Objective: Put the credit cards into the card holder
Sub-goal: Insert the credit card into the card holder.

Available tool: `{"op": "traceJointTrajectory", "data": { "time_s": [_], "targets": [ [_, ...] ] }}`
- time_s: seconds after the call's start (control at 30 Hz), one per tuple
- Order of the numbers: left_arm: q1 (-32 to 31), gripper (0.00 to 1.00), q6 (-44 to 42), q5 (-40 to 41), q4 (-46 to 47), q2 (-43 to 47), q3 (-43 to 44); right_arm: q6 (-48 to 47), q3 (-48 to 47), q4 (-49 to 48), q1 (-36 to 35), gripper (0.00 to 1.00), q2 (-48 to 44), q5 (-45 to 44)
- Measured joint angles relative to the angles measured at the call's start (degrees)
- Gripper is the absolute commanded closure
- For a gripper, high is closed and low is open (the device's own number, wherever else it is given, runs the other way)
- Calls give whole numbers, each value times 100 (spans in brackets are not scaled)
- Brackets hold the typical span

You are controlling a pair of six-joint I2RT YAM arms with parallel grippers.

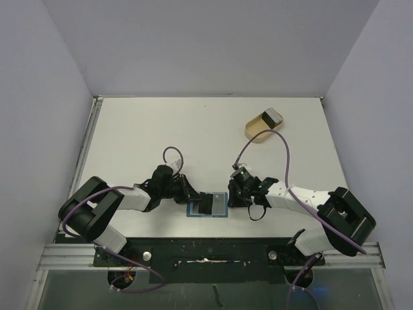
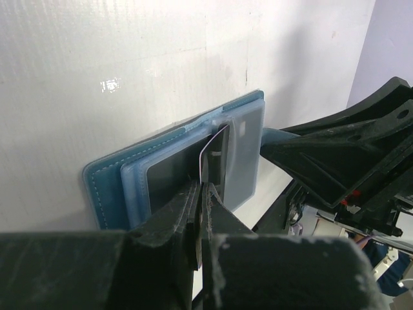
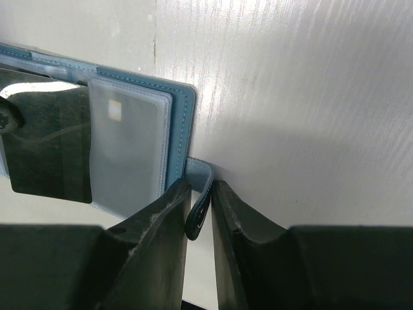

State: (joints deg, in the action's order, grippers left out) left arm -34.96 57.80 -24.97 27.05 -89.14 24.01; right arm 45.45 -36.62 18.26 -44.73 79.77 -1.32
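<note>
Card loading, both grippers engaged
Left gripper (image 2: 199, 190) pinches a credit card (image 2: 216, 152) on edge over the open blue card holder (image 2: 103, 187) lying on the counter (image 2: 97, 77); right gripper (image 3: 200, 197) is clamped on its closing tab (image 3: 200, 169).

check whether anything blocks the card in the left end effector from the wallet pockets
Nothing visible does. The left end effector holds the credit card right against the open card holder; the right end effector only pinches its closing tab.
</note>
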Motion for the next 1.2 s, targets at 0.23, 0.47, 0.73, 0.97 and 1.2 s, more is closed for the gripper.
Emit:
{"op": "traceJointTrajectory", "data": {
  "time_s": [0.23, 0.47, 0.73, 0.97, 1.2],
  "targets": [
    [0, 100, -44, -37, 61, -59, 28, 7, 0, -2, -28, 78, 0, -24],
    [-20, 100, -79, 0, -245, -48, 223, 70, 0, -2, -37, 78, 0, -63],
    [-31, 100, 153, 186, -804, 210, 225, 153, 0, -2, -37, 78, 0, -66],
    [-68, 100, 256, 105, -457, 94, 170, 153, 0, -4, -37, 78, 4, -66],
    [-129, 100, 374, 35, -2, -208, 164, 157, 0, -4, -39, 78, 7, -68]
  ]
}}
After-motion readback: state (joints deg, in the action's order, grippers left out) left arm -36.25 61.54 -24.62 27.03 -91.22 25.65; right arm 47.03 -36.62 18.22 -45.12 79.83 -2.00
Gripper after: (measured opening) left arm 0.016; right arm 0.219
